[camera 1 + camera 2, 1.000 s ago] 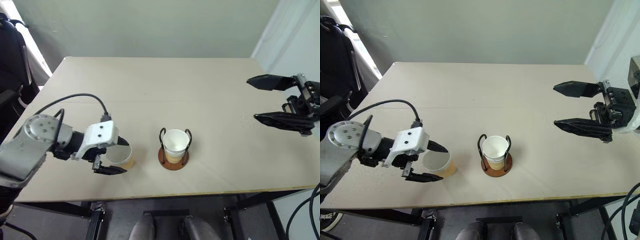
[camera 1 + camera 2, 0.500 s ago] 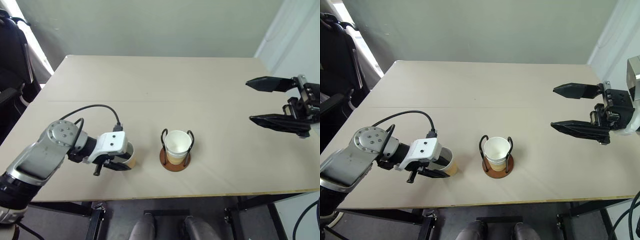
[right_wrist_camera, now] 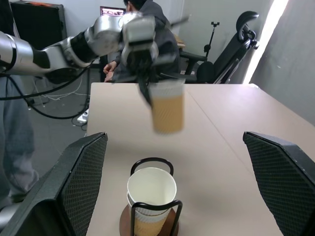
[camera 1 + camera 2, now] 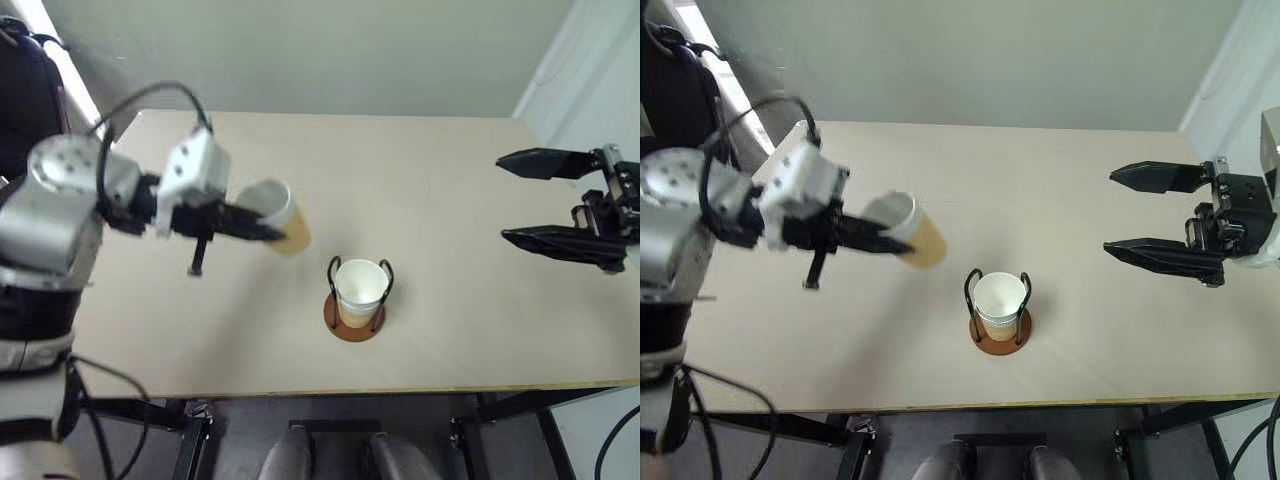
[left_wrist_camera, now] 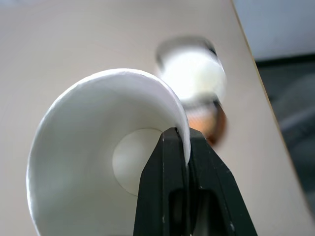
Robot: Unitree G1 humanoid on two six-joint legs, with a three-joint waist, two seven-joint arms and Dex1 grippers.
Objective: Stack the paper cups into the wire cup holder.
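Your left hand is pinching a paper cup's rim, clearing the desk for the wire cup holder; right hand is idling wide.

Tilted paper cup aloft, nested cups in wire holder

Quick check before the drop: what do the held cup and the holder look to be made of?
Held cup: thin paper by the look, matte tan outside, white inside; the wall bends at the rim where the left gripper pinches it. Wire cup holder: thin black wire loops, probably coated metal, on a reddish-brown disc base, wood or plastic, unclear.
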